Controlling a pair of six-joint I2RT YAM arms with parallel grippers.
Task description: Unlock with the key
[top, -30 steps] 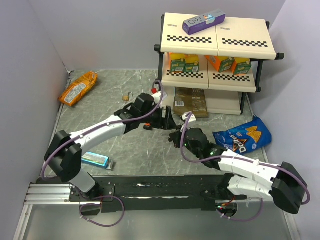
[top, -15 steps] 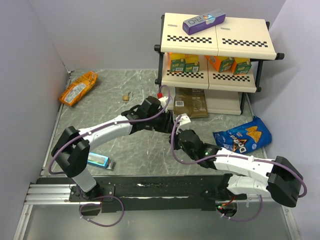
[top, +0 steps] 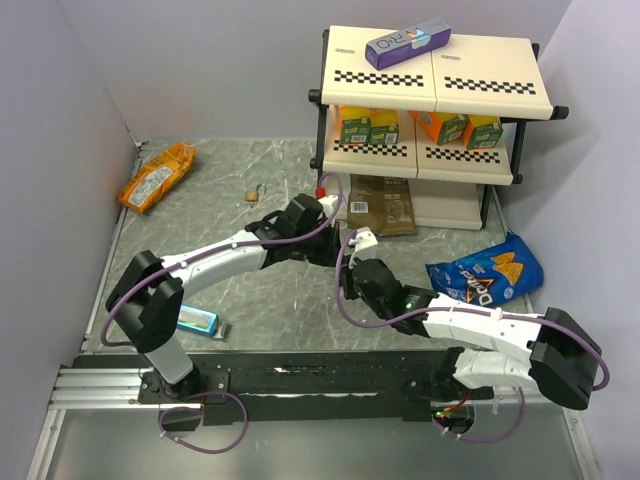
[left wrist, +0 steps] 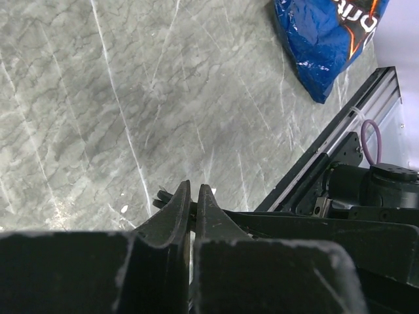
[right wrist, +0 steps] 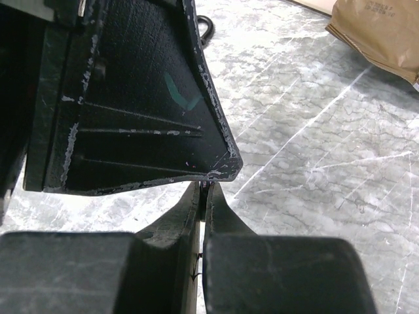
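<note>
The key cannot be made out with certainty. The only sign of it is a small black stub (left wrist: 161, 195) poking out to the left of the left gripper (left wrist: 193, 191) tips, low in the left wrist view; its shape and any metal blade are hidden. The left gripper's fingers are pressed almost together around that stub, and what exactly they pinch cannot be told. In the right wrist view the right gripper (right wrist: 204, 190) has its fingers closed tight, their tips right under the left gripper's scuffed black body; nothing held there can be seen. From above, both grippers meet at the centre of the frame, just below a brown packet (top: 385, 205).

They hang over a grey marbled tabletop (top: 230, 215) with pale veins. A brass padlock (top: 255, 195) lies upper left of centre, an orange snack bag (top: 157, 175) further left, a blue packet (top: 190, 318) at lower left and a blue chip bag (top: 485, 272) at right. A cream shelf rack (top: 430, 80) with checkered trim stands at upper right, a purple box (top: 407, 43) on top. Plain lilac-grey walls enclose the table.
</note>
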